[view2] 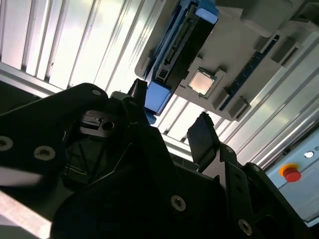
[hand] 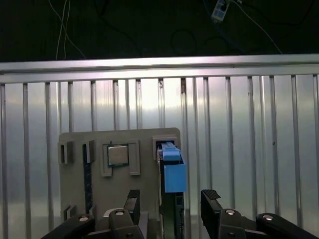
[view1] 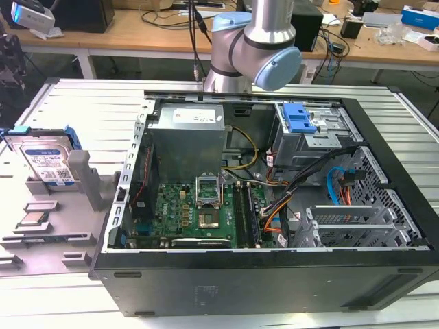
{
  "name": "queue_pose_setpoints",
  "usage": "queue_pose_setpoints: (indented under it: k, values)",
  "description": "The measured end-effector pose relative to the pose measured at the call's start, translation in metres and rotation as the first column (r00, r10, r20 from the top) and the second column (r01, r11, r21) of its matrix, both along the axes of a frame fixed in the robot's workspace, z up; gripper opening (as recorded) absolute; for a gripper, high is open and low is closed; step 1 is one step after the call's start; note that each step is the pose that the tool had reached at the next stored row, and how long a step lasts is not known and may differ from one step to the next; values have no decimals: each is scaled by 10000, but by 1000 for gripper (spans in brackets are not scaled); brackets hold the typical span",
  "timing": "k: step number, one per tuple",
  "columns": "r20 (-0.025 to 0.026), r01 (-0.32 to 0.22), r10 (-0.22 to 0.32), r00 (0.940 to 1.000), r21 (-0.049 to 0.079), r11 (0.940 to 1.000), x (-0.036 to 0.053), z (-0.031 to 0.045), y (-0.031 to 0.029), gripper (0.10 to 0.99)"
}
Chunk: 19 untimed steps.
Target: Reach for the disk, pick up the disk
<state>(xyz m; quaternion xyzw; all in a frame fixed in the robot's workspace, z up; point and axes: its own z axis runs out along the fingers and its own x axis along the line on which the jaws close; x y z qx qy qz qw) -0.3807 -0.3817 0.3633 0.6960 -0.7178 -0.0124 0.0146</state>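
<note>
At the exterior view's left, on the ribbed metal counter (view1: 89,103) beside the open computer case (view1: 274,205), the disk (view1: 46,161) stands on edge in a grey holder (view1: 82,179). Its labelled face is turned up towards that camera and its blue carrier shows along the rim. A small square chip (view1: 32,219) lies in a pocket of the same holder, nearer the camera and apart from the disk. In the first wrist view the gripper (hand: 171,200) looks down on the holder (hand: 144,139). Its two black fingers are spread wide with nothing held, and the disk (hand: 173,174) appears edge-on as a thin blue-capped strip running between them. The disk's long axis therefore lies along the gap, with one broad face towards each finger, and the chip (hand: 118,155) sits off to one side, outside the gap. The second wrist view shows the same relation at a slant: the gripper (view2: 170,104) is open, and beyond its tips are the disk (view2: 182,45) and, just beside it, the chip (view2: 201,82). Neither finger appears to touch the disk. I judge the gripper to be lined up over it but apart, though the views do not show by how much.
</note>
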Motion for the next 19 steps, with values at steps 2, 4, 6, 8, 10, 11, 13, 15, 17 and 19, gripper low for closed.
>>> queue_pose_setpoints:
  k: [2, 4, 6, 8, 10, 11, 13, 15, 17, 19]
  values:
    - [0, 1, -1, 10000, 0, 10000, 0, -18, 0, 604]
    - [0, 1, -1, 10000, -1, 10000, 0, -37, 0, 604]
    - [-1, 1, -1, 10000, -4, 10000, 0, -46, 0, 604]
    - [-1, 1, -1, 10000, -4, 10000, 0, -60, 0, 604]
    - [0, 0, 0, 10000, -3, 10000, 0, -72, 0, 604]
    - [-1, 1, -1, 10000, -4, 10000, 0, -80, 0, 604]
    - [0, 0, 0, 10000, -4, 10000, 0, -91, 0, 604]
    - [0, 0, 0, 10000, -3, 10000, 0, -109, 0, 604]
    - [0, 0, 0, 10000, -3, 10000, 0, -125, 0, 604]
    - [-1, 0, 0, 10000, -4, 10000, 0, -135, 0, 604]
